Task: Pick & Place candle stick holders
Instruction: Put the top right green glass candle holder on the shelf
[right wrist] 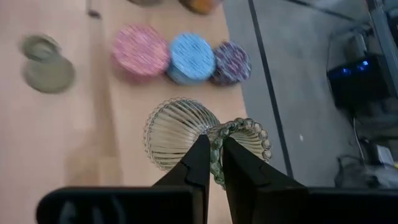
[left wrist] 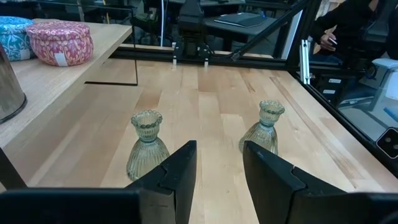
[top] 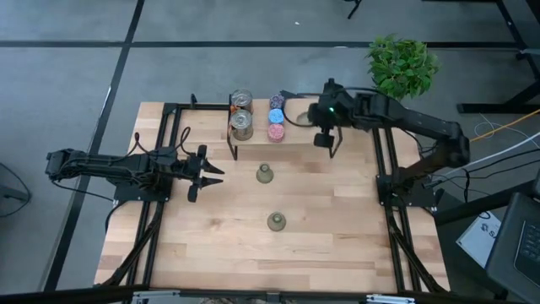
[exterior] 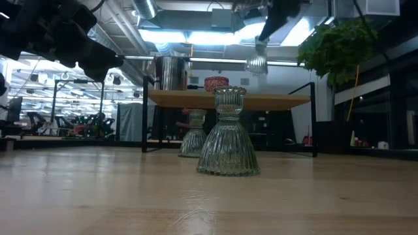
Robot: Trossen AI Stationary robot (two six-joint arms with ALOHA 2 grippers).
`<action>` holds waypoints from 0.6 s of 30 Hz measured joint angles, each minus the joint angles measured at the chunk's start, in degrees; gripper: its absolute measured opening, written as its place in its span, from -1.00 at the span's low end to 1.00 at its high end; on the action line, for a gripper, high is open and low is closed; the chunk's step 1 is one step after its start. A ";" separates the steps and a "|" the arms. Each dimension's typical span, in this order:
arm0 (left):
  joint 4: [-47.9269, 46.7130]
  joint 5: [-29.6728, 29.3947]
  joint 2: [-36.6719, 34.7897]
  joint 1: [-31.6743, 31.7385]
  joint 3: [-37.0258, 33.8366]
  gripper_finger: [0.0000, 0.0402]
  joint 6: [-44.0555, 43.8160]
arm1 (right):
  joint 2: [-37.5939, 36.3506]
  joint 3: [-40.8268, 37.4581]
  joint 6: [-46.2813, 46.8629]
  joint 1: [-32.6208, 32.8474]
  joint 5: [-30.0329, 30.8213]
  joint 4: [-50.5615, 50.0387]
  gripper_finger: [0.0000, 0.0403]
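The right hand [right wrist: 211, 163] is clamped on the beaded rim of a ribbed, olive-green glass vase-shaped candle holder [right wrist: 180, 132], hanging above the raised wooden shelf [top: 299, 135]. Rigid, slick and breakable, it probably grips best by rim or neck. The left hand [top: 213, 173] hovers apart over the counter [top: 337, 228].

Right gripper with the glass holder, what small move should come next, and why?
Probably lower it. The right gripper is shut on the rim of a ribbed glass holder, which hangs above the shelf beside the pink, blue and purple tins, not yet set down.
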 joint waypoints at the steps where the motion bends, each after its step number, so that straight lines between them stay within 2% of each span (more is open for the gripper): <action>1: 0.00 0.00 0.02 0.00 0.00 -0.37 0.01 | 0.62 -0.02 -0.66 -1.20 -0.06 0.00 -0.84; 11: 0.00 0.00 0.00 0.00 0.00 -0.37 0.01 | 3.93 -0.07 -5.93 -8.88 -0.04 3.31 -0.84; 18: 0.00 0.00 0.00 0.00 0.00 -0.37 0.02 | 4.04 -0.07 -6.13 -12.62 -0.09 5.62 -0.84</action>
